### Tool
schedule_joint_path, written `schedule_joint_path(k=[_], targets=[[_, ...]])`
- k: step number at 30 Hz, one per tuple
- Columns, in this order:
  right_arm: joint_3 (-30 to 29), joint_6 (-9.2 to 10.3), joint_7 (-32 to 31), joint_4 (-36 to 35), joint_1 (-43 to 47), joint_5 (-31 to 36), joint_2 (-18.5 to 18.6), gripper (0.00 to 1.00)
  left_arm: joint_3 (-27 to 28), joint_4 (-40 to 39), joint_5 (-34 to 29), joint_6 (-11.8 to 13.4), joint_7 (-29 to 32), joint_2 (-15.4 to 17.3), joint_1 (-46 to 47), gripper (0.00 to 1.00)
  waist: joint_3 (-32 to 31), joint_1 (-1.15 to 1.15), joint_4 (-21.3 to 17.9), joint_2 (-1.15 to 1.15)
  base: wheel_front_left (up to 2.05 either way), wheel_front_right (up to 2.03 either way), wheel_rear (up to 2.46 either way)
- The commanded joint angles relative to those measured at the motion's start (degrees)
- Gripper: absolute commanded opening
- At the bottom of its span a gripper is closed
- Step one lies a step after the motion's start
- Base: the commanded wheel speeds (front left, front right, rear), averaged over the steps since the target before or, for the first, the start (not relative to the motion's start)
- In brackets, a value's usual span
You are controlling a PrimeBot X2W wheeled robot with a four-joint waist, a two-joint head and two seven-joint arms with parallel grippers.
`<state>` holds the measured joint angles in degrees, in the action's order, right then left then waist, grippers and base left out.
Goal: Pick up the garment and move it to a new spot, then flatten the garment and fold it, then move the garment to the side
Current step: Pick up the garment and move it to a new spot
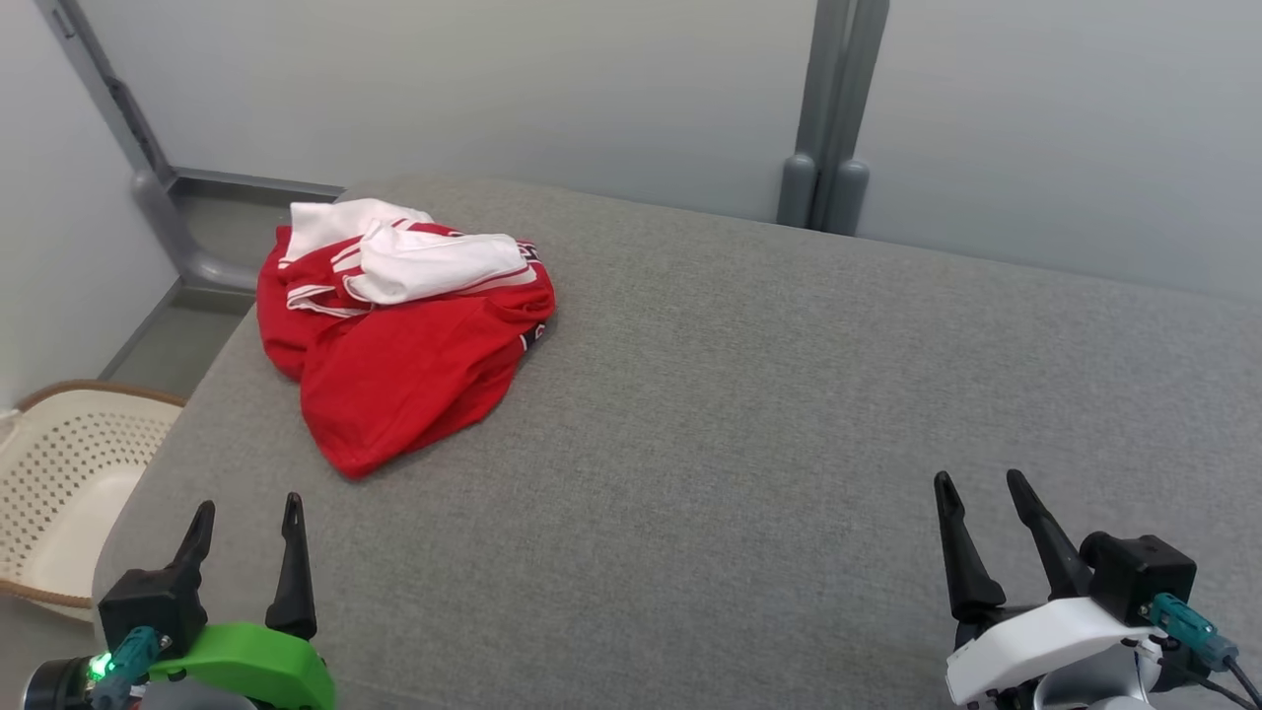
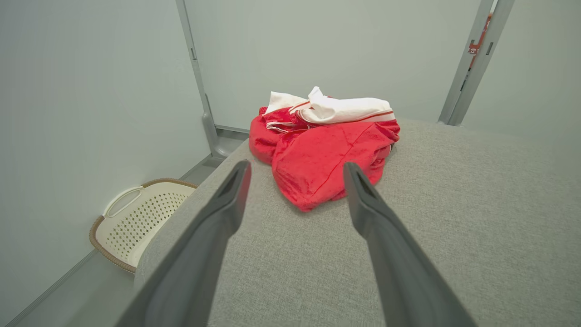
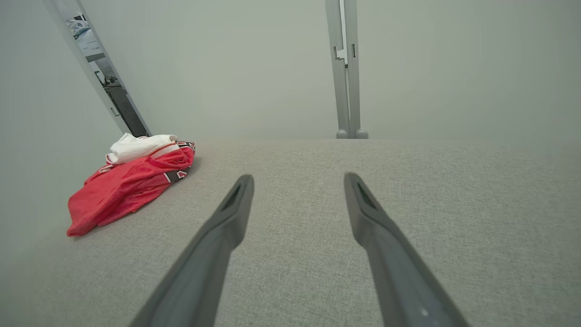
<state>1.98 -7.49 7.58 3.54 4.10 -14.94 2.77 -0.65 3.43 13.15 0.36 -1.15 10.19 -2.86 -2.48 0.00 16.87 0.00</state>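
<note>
The garment [image 1: 399, 340] is a crumpled red piece with white striped parts on top, lying in a heap near the far left corner of the grey padded table [image 1: 749, 414]. My left gripper [image 1: 248, 513] stands open at the near left edge, a short way in front of the heap, nothing between its fingers. In the left wrist view the garment [image 2: 324, 152] lies straight ahead of the open left gripper [image 2: 296, 170]. My right gripper [image 1: 976, 485] is open at the near right, far from the cloth. The right wrist view shows the garment [image 3: 131, 184] off to the left of the open right gripper [image 3: 297, 179].
A cream perforated laundry basket [image 1: 59, 483] sits on the floor to the left of the table, also seen as the basket [image 2: 136, 218] in the left wrist view. Pale partition walls with grey posts [image 1: 838, 108] close in the back and left.
</note>
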Motion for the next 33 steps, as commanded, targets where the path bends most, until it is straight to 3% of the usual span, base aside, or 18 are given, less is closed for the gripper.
schedule_joint_path(k=[1,19,33], targets=[[0.10,0.00,-0.11,0.33,0.32,0.07,0.20,1.00,0.01,0.09,0.05,0.20,-0.42,0.44,-0.36,1.00,0.05,0.00,2.83,0.00,0.00,0.00,0.00],[1.86,0.00,0.61,1.68,-0.69,-0.30,0.21,1.00,-0.14,0.82,0.22,1.11,-1.79,1.38,-0.52,1.00,0.40,0.00,11.01,0.00,0.00,0.00,0.00],[3.04,0.00,0.57,1.01,-1.74,0.92,0.21,1.00,-0.11,0.57,0.74,2.00,-2.36,1.76,-1.03,1.00,0.68,0.00,11.60,0.00,0.00,0.00,0.00]])
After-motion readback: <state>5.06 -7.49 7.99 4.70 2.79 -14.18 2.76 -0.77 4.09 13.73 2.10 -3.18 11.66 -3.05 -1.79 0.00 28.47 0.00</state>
